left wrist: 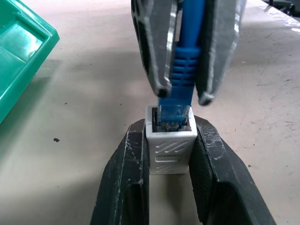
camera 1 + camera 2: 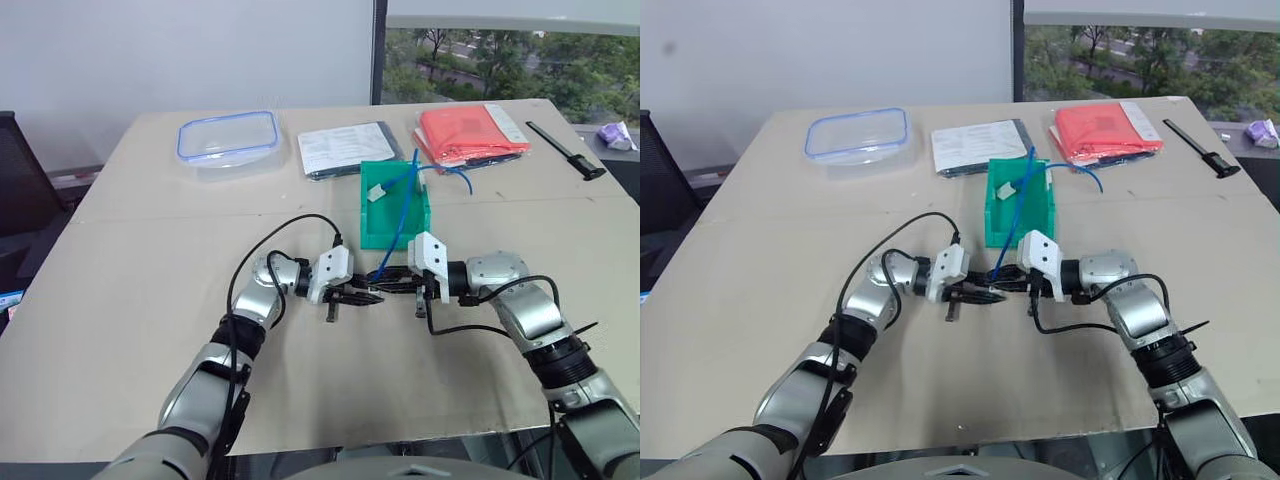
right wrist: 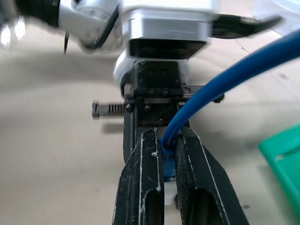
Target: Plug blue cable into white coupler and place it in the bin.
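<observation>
My two grippers meet tip to tip just in front of the green bin (image 2: 366, 212). The left gripper (image 1: 169, 129) is shut on the white coupler (image 1: 171, 150), socket facing away from it. The right gripper (image 1: 183, 95) is shut on the blue cable (image 1: 186, 56) just behind its plug. The clear plug sits in the coupler's socket. From the right gripper (image 3: 168, 140) the blue cable (image 2: 403, 215) rises and runs back over the bin. Its far end sticks up in the air above the bin.
A small white piece (image 2: 377, 192) lies inside the bin. Along the back of the table stand a clear blue-rimmed container (image 2: 228, 140), papers (image 2: 345, 150), a red folder (image 2: 470, 132) and a black tool (image 2: 565, 150). Bare tabletop lies to the left and in front.
</observation>
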### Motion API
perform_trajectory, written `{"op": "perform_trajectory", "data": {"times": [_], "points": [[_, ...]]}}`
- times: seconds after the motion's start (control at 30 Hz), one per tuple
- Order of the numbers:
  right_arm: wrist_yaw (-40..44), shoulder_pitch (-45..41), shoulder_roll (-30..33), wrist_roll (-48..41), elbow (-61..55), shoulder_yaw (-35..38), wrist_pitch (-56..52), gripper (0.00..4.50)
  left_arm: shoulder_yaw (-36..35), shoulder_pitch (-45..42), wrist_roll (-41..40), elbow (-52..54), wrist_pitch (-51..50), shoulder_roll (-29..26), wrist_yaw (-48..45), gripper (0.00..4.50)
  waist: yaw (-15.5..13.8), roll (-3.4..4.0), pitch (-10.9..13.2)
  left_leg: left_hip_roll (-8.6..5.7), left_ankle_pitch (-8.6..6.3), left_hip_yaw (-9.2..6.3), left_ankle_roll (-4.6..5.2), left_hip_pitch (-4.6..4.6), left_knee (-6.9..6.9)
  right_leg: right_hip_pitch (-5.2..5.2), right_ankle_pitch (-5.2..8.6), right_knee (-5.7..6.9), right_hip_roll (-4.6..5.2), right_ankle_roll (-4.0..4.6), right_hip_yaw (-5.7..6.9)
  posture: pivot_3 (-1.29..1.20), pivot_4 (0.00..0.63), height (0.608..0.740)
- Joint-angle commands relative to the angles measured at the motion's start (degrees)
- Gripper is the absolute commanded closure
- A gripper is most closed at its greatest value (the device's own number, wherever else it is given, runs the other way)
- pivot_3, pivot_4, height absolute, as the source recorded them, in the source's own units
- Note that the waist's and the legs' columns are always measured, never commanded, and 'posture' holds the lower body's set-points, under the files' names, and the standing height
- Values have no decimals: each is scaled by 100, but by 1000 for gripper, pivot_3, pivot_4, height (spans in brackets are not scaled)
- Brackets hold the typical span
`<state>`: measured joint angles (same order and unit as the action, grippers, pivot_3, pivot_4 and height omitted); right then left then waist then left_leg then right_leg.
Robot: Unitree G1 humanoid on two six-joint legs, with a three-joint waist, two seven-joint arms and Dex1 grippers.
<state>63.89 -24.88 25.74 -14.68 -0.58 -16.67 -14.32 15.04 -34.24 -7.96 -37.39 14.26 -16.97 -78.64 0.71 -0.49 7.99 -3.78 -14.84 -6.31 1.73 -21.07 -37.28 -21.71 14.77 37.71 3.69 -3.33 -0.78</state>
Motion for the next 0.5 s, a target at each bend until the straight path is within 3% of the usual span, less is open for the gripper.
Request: {"op": "perform_trajectory", "data": {"times": [0.03, 0.07, 0.1, 0.23, 0.3, 0.5], "points": [[81, -166, 13, -240, -461, 79, -232, 4500, 33, 38, 115, 29, -50, 75, 207, 3936, -8, 4, 5, 0, 0, 0, 0, -3, 0, -3, 0, 0, 0, 0, 1, 0, 150, 740], [98, -197, 52, -238, -507, 99, -255, 4500, 23, 52, 106, 36, -73, 71, 203, 3936, -18, 5, 7, 0, 0, -3, 0, -10, -1, -8, 0, -1, 1, 0, 2, 0, 150, 740], [109, -212, 78, -226, -537, 102, -266, 4500, 15, 76, 100, 56, -76, 63, 199, 2892, -16, 6, 9, -2, 0, -6, 0, -19, -2, -15, 0, -1, 2, 0, 4, 0, 150, 740], [62, -338, 123, -261, -659, 187, -348, 4500, -18, 342, 296, 494, 6, -121, 573, 1140, -10, 6, 9, -2, 2, -7, -2, -74, -7, -75, -2, 10, 3, 1, 2, 0, 150, 740], [-45, -496, 130, -406, -824, 347, -565, 4500, -155, 649, 284, 1249, -306, -284, 916, 1140, -2, 9, 11, -2, 2, -6, -3, -80, -7, -84, -2, 11, 14, 1, -3, 0, 150, 740], [-755, -1250, 39, -1412, -1035, 1219, -2147, 4500, -966, 1613, -359, 4298, -2743, -687, 2207, 1140, 46, 14, 39, 4, 2, -10, -4, -107, 1, -125, -3, 20, 25, 3, -25, 0, 150, 740]]}}
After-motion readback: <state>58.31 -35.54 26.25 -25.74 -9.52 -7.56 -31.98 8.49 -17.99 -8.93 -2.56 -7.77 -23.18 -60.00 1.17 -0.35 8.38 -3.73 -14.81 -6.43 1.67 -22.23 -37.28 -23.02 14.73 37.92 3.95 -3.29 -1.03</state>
